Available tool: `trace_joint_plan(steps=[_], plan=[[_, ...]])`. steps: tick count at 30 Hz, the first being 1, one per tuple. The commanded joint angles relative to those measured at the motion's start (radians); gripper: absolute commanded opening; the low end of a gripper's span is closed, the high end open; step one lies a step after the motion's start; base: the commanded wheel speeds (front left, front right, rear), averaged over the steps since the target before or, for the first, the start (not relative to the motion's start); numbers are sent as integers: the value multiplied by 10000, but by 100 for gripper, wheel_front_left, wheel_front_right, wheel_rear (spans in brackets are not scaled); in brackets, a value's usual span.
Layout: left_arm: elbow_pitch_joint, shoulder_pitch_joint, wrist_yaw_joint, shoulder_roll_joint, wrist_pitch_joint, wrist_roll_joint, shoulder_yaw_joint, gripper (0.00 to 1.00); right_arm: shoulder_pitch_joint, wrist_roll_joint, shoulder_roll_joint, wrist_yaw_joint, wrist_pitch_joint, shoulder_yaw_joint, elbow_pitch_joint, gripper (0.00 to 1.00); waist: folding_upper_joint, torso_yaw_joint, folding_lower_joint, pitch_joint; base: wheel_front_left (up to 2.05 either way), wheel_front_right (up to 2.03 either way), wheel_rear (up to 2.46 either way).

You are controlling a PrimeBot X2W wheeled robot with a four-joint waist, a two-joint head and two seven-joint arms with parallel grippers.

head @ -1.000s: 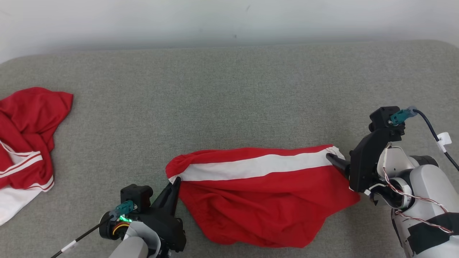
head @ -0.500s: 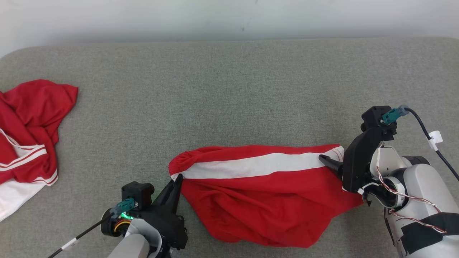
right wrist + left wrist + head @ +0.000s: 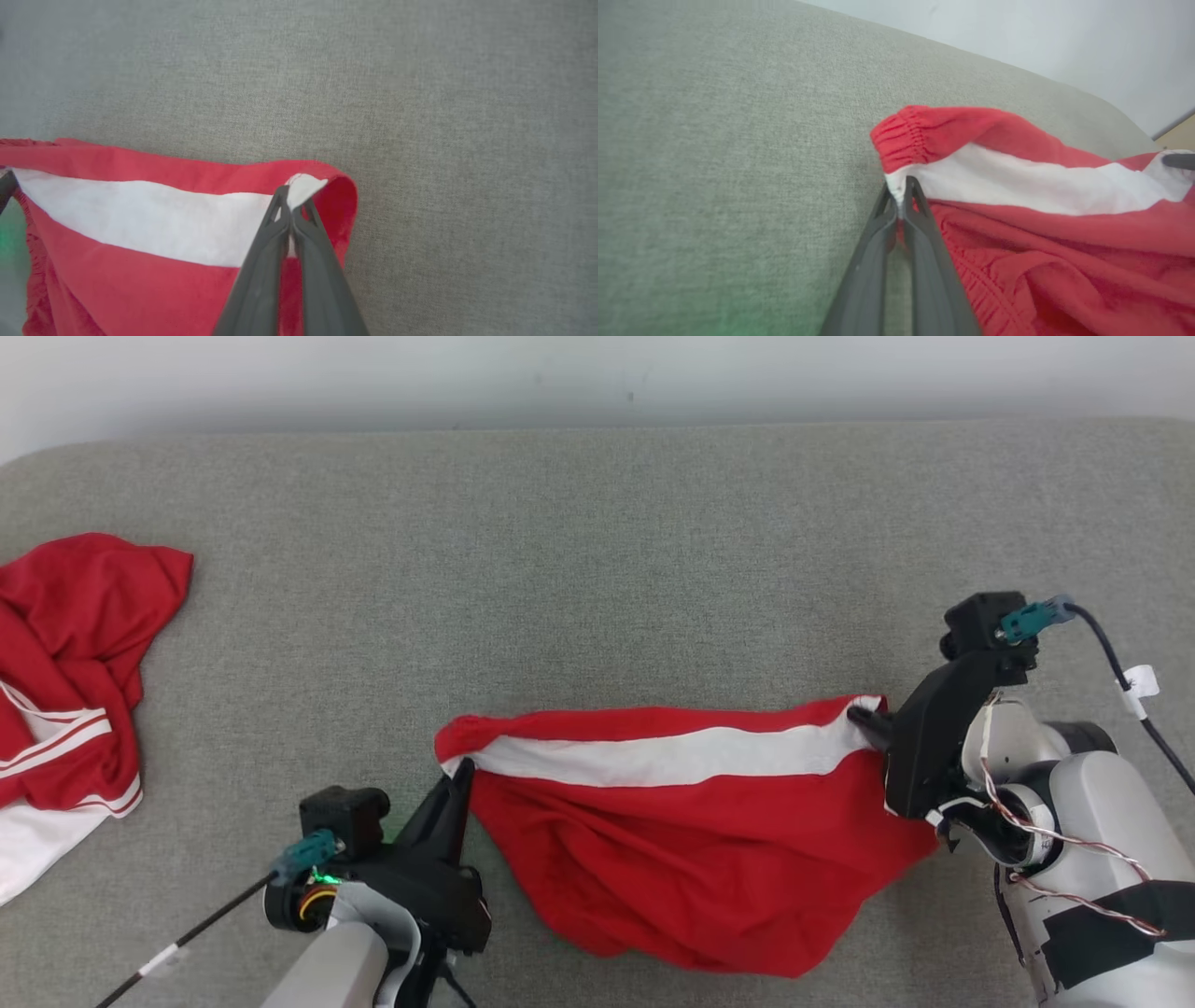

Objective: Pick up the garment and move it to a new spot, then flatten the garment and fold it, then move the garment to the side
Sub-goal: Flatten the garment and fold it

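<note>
The red garment (image 3: 691, 840) sits at the near middle of a grey padded surface (image 3: 560, 569). Its white stripe (image 3: 672, 756) is stretched between the two grippers, and the red body is bunched in loose folds nearer the robot.

The head view gives the whole span. The left gripper (image 3: 459, 773) is at the stripe's left end and the right gripper (image 3: 859, 717) at its right end. A second red and white garment (image 3: 65, 644) lies crumpled at the far left, well apart.

The left wrist view shows that gripper's fingers closed narrow on the stripe's corner, just below a gathered elastic band (image 3: 901, 140). The other gripper's dark tip touches the stripe at the far right.

The right wrist view shows its fingers pinched tight on the white corner, where the red hem (image 3: 343, 200) curls over in a small loop.

The surface's far edge meets a pale wall (image 3: 560, 373), with a rounded corner at the far left. In the left wrist view a sliver of tan floor (image 3: 1178, 135) shows past the edge. Bare grey cloth runs wide between the garment and the wall, and between the two garments.
</note>
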Motion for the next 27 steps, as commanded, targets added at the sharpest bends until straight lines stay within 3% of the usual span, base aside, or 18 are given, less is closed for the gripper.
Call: trace_joint_plan(steps=[1, 11, 23, 27], plan=[[-238, -133, 16, 6, -91, -235, 197, 0, -193, 143, -64, -21, -303, -10, -176, 0, -1, -30, -1, -50, 0, 0, 0], [-1853, -584, 16, 459, 115, -1555, 430, 0, -642, 513, -328, -21, -1804, -1, -782, 0, -1, -207, -1, -419, 0, 0, 0], [-3877, -2503, 14, 1722, 2307, -3724, 484, 0, -2411, 420, -768, -21, -3360, 509, -1138, 0, -1, -694, -1, -549, 0, 0, 0], [-4125, -3256, 16, 1883, 2825, -4082, 592, 0, -3250, 444, -1014, -21, -4076, 1001, -1091, 0, -1, -862, -1, -273, 0, 0, 0]])
